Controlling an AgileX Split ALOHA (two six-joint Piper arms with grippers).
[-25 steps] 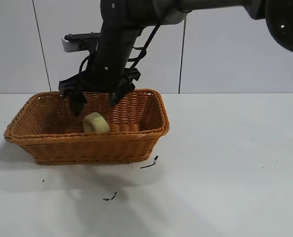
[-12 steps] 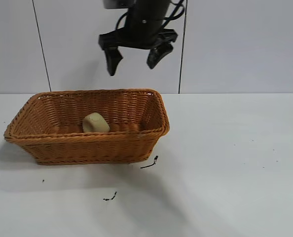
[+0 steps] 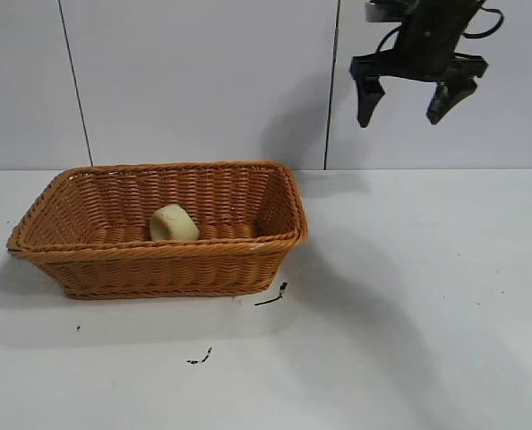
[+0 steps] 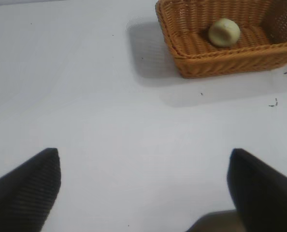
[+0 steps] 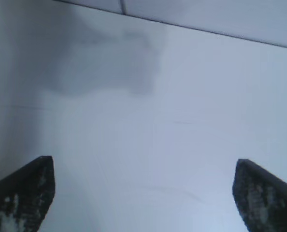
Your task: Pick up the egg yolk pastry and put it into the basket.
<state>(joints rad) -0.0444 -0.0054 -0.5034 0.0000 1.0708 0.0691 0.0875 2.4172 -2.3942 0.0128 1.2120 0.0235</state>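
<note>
The pastry [image 3: 174, 222] lies inside the basket [image 3: 158, 260] on the counter [image 3: 409, 305], while the right gripper [image 3: 410, 106] hangs high, well apart, spread wide and empty, and the left gripper [image 4: 143, 193] is likewise wide open, holding nothing.

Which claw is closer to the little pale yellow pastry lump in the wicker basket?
Probably the right: the right gripper hangs high, beyond the orange-brown wicker basket's right end. The left gripper sits off the outside view, a wide stretch of table from the pastry.
</note>
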